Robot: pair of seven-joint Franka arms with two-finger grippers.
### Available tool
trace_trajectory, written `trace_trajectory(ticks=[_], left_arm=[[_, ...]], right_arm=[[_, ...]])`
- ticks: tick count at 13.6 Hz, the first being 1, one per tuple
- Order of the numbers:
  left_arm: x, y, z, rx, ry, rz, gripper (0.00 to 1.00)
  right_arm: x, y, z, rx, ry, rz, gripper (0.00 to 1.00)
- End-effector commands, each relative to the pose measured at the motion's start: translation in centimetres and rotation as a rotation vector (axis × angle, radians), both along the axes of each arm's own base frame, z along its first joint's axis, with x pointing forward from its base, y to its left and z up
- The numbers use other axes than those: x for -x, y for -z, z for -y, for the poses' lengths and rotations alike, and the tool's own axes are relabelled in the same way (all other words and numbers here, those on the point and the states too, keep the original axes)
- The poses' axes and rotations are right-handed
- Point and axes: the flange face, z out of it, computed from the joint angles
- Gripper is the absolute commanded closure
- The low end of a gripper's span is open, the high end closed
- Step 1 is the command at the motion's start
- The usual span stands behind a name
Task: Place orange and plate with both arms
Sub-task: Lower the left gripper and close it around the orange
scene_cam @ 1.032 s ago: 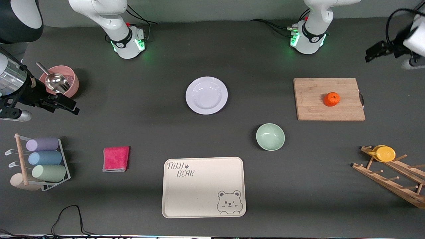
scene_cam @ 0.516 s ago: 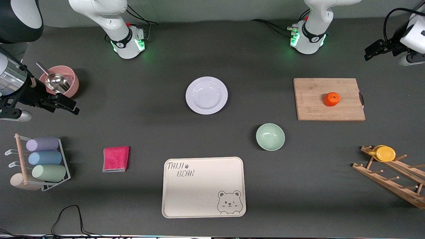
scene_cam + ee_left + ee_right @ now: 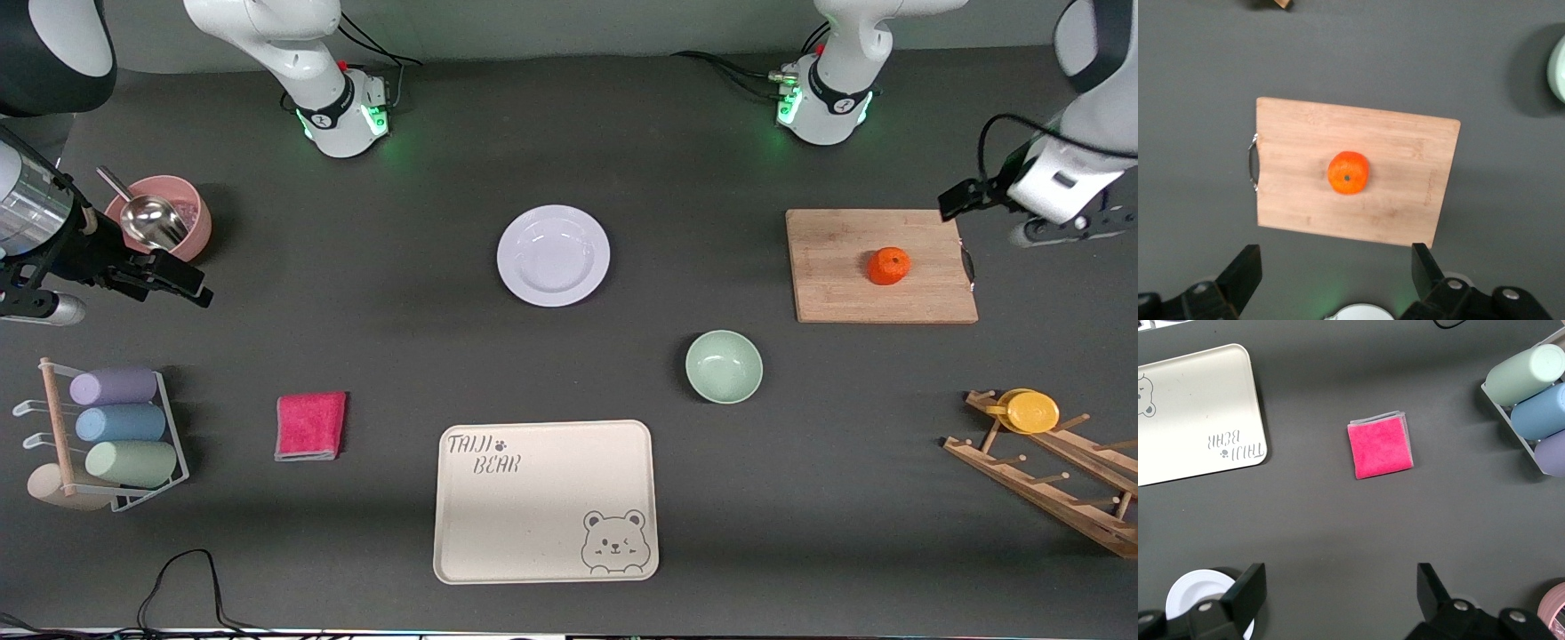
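Left gripper (image 3: 1331,280): black two-finger claw, jaws spread wide, holding nothing; it hangs in the air at the left arm's end of the table, beside the handle end of the board.
Left gripper, change: against the earlier frames it has come down and in, from the table's upper corner in the front view to the board's edge.
Right gripper (image 3: 1338,600): black two-finger claw, jaws spread wide, empty; it waits in the air at the right arm's end of the table, beside the pink round bowl (image 3: 188,224) with the metal scoop (image 3: 147,220). No change in position.
Orange (image 3: 888,266): small round bright-orange fruit, stem dimple up, resting on the rectangular pale wooden cutting board (image 3: 880,266). Unmoved.
Plate (image 3: 553,255): round glossy white plate, faintly lilac, lying flat on the dark grey table (image 3: 444,356), well apart from the board. Unmoved.
Pale green round bowl (image 3: 724,366): on the table, nearer to the front camera than the plate.
Cream rectangular bear-printed tray (image 3: 546,500): nearest to the front camera, bare.
Folded pink cloth (image 3: 1379,445): flat on the table, between the tray and the wire rack of pastel cups (image 3: 116,427).
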Motion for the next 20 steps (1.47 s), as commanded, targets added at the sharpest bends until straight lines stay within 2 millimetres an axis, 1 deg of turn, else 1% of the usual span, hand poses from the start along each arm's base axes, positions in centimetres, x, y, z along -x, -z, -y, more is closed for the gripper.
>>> trace_trajectory(ticks=[1,3,5,6,7,9,10,12,15,19,20], left_arm=[[0.6,5.8,-0.1,-0.006,0.022,-0.007,0.00],[1.3,10.0,-1.0,-0.002,0.003,-0.002,0.00],[2.9,13.5,-0.8,0.004,0.006,0.013,0.00],[3.4,14.9,-0.9,0.005,0.004,0.021,0.00],[3.8,16.2,-1.4,0.007,-0.009,0.023,0.00],[4.2,18.9,-1.5,0.009,-0.008,0.035,0.00],[4.6,19.9,-1.6,0.010,-0.012,0.047,0.00],[5.5,21.7,-1.6,0.013,-0.017,0.056,0.00],[6.1,23.5,-1.6,0.014,-0.029,0.063,0.00],[6.5,24.2,-1.5,0.015,-0.029,0.075,0.00],[6.5,24.2,-1.5,0.015,-0.029,0.076,0.14]], right_arm=[[0.1,-0.2,-0.2,-0.021,0.013,-0.001,0.00],[0.0,0.1,-0.3,-0.021,0.010,-0.007,0.00],[-0.1,0.1,-0.2,-0.021,0.012,-0.006,0.00],[-0.1,0.2,-0.2,-0.021,0.012,-0.007,0.00],[-0.2,0.2,-0.2,-0.021,0.012,-0.007,0.00],[-0.1,0.2,-0.2,-0.021,0.012,-0.009,0.00],[-0.2,0.2,-0.2,-0.021,0.014,-0.008,0.00],[-0.2,0.2,-0.2,-0.021,0.014,-0.007,0.00],[-0.2,0.2,-0.2,-0.021,0.014,-0.007,0.00],[-0.1,0.3,-0.2,-0.021,0.013,-0.011,0.00],[-0.1,0.3,-0.2,-0.021,0.014,-0.009,0.00]])
